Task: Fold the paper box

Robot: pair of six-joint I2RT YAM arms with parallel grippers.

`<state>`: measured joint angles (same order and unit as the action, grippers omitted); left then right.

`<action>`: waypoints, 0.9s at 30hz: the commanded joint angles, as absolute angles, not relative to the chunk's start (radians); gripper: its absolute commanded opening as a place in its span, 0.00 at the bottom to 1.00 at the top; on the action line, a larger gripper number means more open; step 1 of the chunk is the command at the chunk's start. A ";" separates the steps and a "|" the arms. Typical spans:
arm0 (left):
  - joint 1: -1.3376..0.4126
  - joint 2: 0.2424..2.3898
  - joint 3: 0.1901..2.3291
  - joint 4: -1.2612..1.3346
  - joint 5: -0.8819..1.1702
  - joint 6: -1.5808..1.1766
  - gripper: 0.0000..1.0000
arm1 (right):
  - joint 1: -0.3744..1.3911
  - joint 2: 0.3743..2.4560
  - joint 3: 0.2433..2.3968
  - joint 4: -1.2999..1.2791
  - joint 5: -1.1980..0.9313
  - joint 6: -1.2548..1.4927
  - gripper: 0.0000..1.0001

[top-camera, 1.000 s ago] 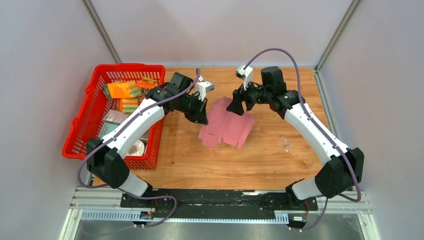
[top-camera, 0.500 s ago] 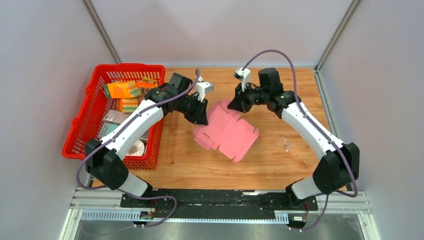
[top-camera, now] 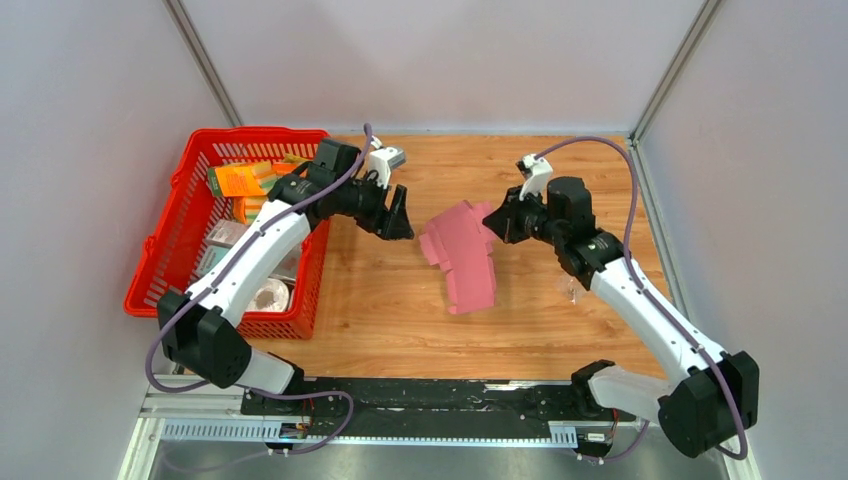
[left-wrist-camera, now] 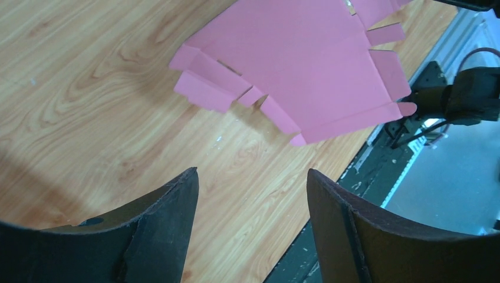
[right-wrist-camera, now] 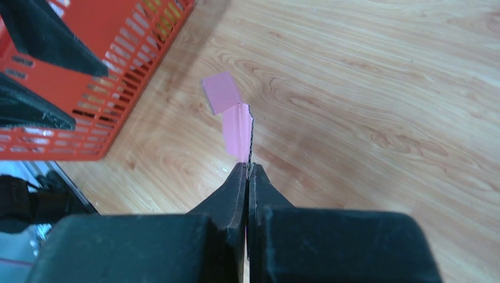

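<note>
Wooden table (top-camera: 380,320), middle: the pink paper box (top-camera: 462,255) hangs unfolded and tilted, its far edge pinched by the right gripper (top-camera: 497,222) (a thin, edge-on hold). The left gripper (top-camera: 403,215) stands spread nearby, not touching. I'd lay the sheet flat, then crease the flaps.

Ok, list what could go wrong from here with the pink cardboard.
The right fingers pinch only a thin edge of the flat pink cardboard cut-out; it could slip out or tear. The left fingers stand open, clear of it, so the one-sided hold may let it sag and crease wrongly.
</note>
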<state>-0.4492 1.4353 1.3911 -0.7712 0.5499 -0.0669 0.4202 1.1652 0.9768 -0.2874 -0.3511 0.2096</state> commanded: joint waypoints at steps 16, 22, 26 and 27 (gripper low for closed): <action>-0.451 1.456 1.341 -0.635 0.782 -0.172 0.76 | 0.413 0.873 0.844 0.024 -0.339 0.653 0.00; -0.440 1.431 1.335 -0.615 0.810 -0.187 0.75 | 0.413 0.819 0.804 0.061 -0.364 0.703 0.00; -0.433 1.420 1.324 -0.591 0.819 -0.204 0.71 | 0.410 0.770 0.805 0.037 -0.370 0.709 0.00; -0.431 1.422 1.328 -0.621 0.796 -0.198 0.71 | 0.410 0.756 0.805 0.032 -0.365 0.710 0.00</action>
<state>-0.4416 1.4666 1.3254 -0.6422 0.7853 -0.1890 0.4152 0.8177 0.8001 -0.0177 -0.3511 0.6781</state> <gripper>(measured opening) 0.718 0.010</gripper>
